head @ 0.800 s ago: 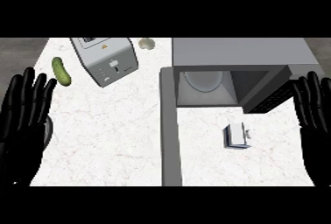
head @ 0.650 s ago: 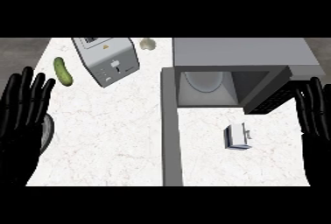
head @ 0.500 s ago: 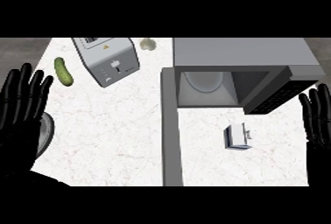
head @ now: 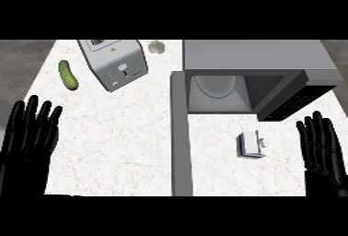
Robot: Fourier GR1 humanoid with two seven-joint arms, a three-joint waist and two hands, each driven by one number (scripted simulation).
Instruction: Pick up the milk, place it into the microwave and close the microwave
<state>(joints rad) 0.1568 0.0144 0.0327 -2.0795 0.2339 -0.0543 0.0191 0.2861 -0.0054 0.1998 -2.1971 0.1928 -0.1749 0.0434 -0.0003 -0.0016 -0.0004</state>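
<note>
Milk (head: 251, 144) sits on the desk (head: 122, 138) in front of the open microwave (head: 252, 78), untouched. Left hand (head: 28, 136) and right hand (head: 323, 147) both at the edges, fingers straight, holding nothing.

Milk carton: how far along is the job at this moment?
Nothing is done yet. The milk carton stands on the counter in front of the open microwave. Neither the right robot hand nor the left robot hand holds anything. Picking up, placing and closing the door remain.
</note>
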